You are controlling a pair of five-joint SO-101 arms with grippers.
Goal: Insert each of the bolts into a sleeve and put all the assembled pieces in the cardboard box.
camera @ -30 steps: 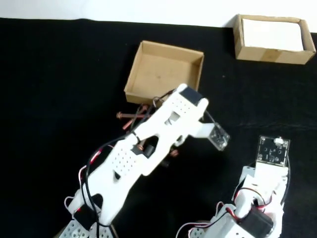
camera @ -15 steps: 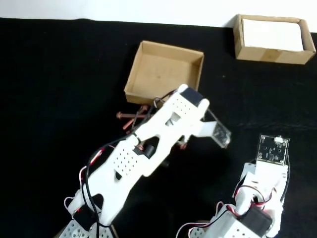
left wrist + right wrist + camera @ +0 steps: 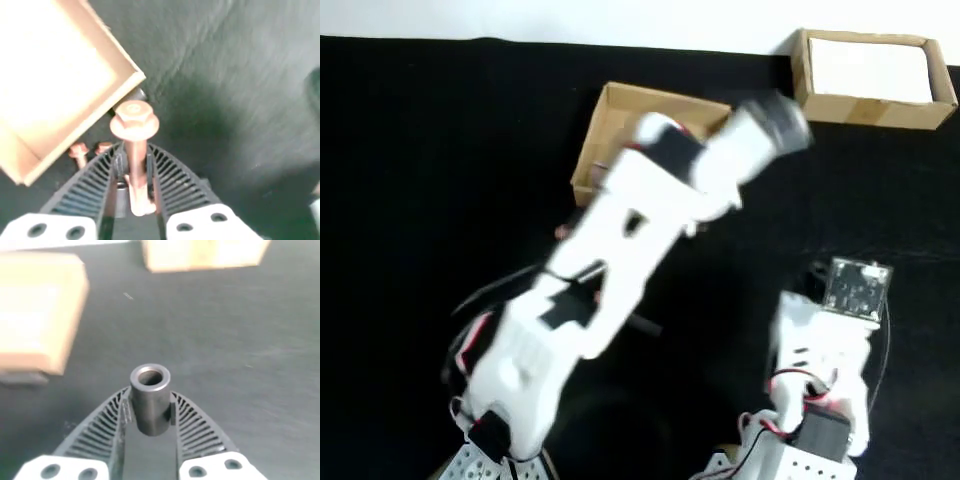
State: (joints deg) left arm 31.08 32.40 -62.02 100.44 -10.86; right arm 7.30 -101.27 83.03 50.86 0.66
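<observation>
Held tight in left gripper (image 3: 135, 150): 1 copper bolt (image 3: 134, 124), head past fingertips, cardboard box (image 3: 55, 75) corner just beyond. Held tight in right gripper (image 3: 150, 396): 1 dark sleeve (image 3: 150, 415), bore outward.

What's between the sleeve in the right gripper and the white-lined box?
Only bare black table. The right wrist view shows nothing lying between the sleeve in the right gripper and the white-lined box.

Bright overhead light, cardboard box (image 3: 50, 75) washed pale, soft shadows
</observation>
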